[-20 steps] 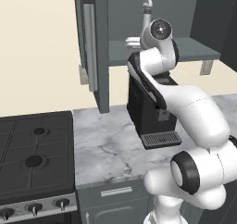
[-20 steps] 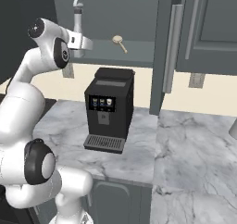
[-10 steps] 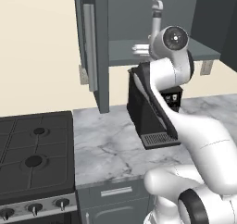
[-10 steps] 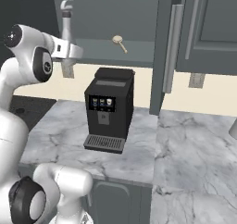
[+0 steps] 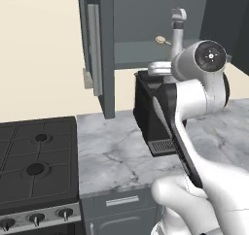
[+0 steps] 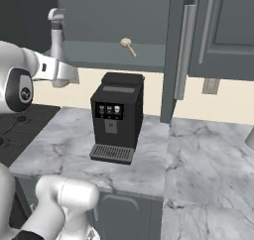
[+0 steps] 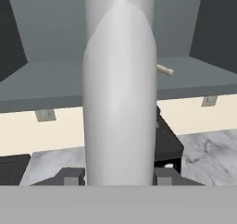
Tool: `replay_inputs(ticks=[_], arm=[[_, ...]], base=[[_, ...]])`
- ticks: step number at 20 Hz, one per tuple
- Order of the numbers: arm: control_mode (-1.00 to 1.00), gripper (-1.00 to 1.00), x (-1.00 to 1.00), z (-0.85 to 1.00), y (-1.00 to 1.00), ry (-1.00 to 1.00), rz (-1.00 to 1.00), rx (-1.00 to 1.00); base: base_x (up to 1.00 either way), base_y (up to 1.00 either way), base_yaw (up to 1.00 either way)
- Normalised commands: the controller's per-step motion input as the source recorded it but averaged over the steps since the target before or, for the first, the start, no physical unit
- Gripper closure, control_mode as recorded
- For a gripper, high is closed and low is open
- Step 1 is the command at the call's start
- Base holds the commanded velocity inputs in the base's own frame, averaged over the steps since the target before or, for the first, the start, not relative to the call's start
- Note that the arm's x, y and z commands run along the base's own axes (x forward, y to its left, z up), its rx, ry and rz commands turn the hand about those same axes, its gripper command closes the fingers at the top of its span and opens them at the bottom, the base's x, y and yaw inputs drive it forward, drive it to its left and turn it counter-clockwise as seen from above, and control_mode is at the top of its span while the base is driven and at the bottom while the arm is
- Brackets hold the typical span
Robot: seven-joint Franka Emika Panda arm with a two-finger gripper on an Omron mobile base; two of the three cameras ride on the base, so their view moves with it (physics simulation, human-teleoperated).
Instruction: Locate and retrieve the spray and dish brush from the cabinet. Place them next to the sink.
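While upright, spray (image 7: 119,93) btwn pincer (image 7: 114,176) tips

Kitchen: stove (image 5: 36,156), marble counter (image 6: 208,154), coffee machine (image 6: 116,117).

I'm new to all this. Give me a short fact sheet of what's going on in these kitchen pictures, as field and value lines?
Held item: spray, upright between the gripper fingers, outside the cabinet
Gripper: shut on the spray
Dish brush: lying on the shelf of the open cabinet
Below cabinet: black coffee machine on the marble counter
Left of counter: stove
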Motion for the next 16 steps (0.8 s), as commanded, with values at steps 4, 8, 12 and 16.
replay_inputs(ticks=[4,8,12,16], arm=[[-1.00,1.00,-1.00,0.02,0.02,0.07,0.02,0.00],[-1.00,1.00,-1.00,0.01,0.01,0.09,0.02,0.00],[-1.00,1.00,-1.00,-0.01,0.01,0.08,0.02,0.00],[-1.00,1.00,-1.00,-0.08,0.00,0.01,0.03,0.00]], base=[[0.00,0.00,0.00],[0.00,0.00,0.00],[0.00,0.00,0.00],[0.00,0.00,0.00]])
